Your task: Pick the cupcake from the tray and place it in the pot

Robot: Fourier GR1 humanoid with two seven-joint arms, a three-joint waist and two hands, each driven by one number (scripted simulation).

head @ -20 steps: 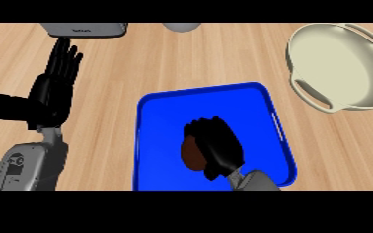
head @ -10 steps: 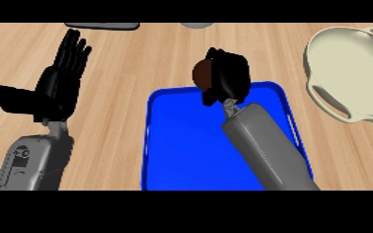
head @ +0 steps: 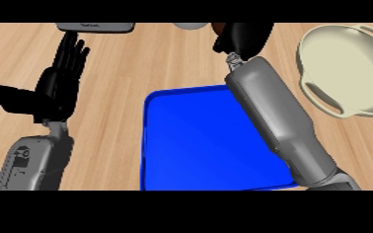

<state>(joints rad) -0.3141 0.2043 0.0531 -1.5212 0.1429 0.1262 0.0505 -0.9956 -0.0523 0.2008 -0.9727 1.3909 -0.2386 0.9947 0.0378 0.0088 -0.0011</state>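
My right hand (head: 244, 35) is raised high near the top edge of the head view, fingers curled round the brown cupcake (head: 217, 28), of which only a small sliver shows at the hand's left. The blue tray (head: 197, 143) lies below, bare, with my right forearm crossing its right side. The cream pot (head: 342, 69) with side handles stands at the right edge, to the right of the hand and apart from it. My left hand (head: 62, 81) rests open at the left, fingers up.
A grey appliance (head: 96, 26) sits at the top left edge. A pale round object (head: 191, 25) shows at the top edge, just left of the cupcake. Wooden counter (head: 153, 64) surrounds the tray.
My right hand closed on the cupcake in the tray, lifted it, and carried it up and away past the tray's far edge. The tray now holds nothing. The left hand stayed still.
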